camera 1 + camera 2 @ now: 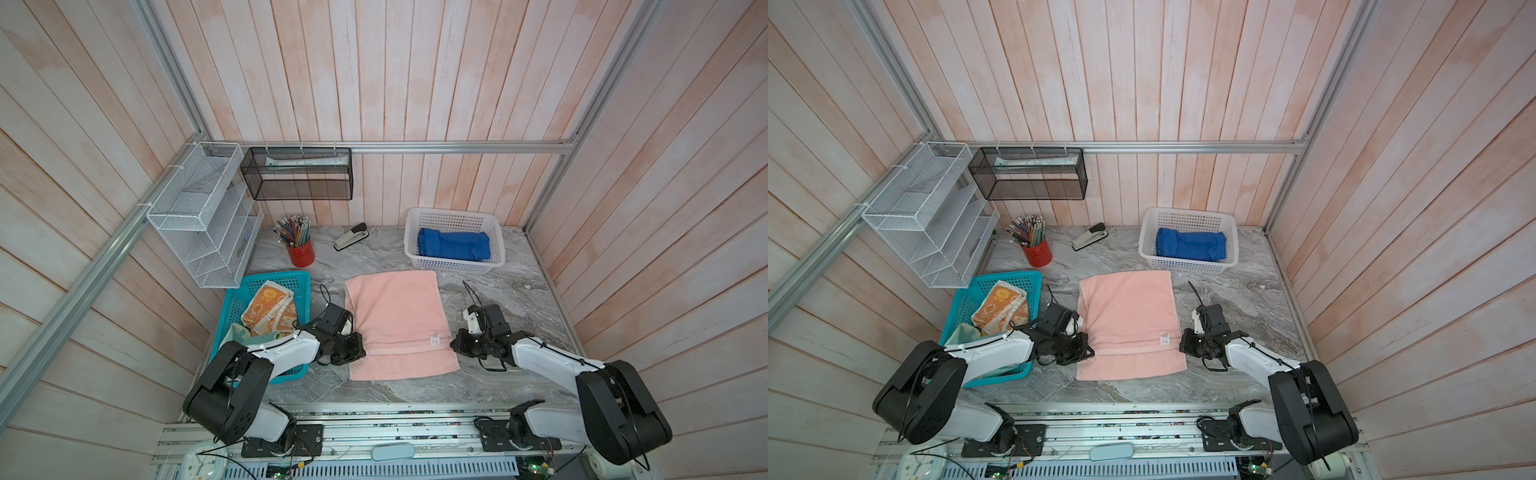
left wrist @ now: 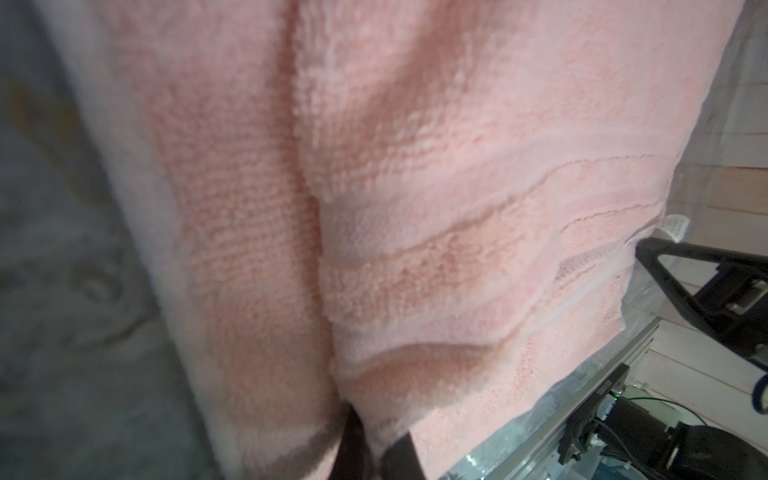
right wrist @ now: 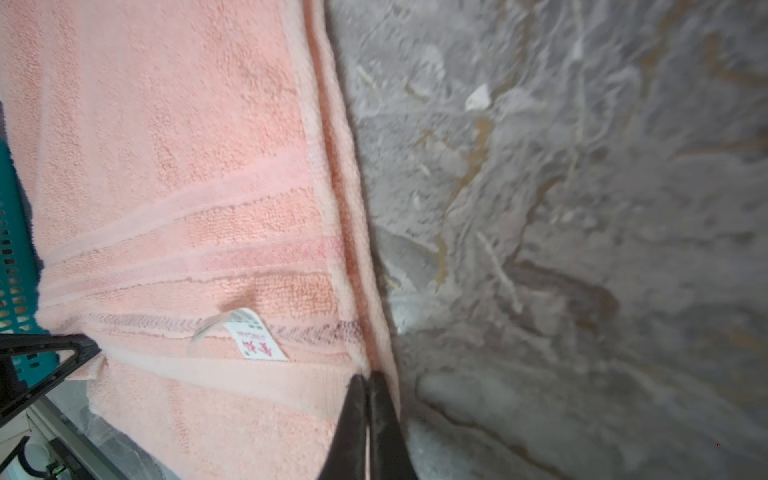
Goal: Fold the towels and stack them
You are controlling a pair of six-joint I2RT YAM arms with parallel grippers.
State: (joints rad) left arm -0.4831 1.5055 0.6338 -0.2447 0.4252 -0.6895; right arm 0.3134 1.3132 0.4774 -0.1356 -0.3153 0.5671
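Behind L arm (image 1: pixel 282 351), yellow towel (image 1: pixel 239 332) partly hidden

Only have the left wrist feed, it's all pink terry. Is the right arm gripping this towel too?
Observer: Yes, the right gripper has its jaws shut on the pink towel's right edge, near the white label.
Operator: Where's the blue one?
Observer: The blue towel lies in the white basket at the back right.
Operator: Others?
Observer: The bunny towel and a pale teal-patched cloth sit in the teal basket, left of the pink towel.
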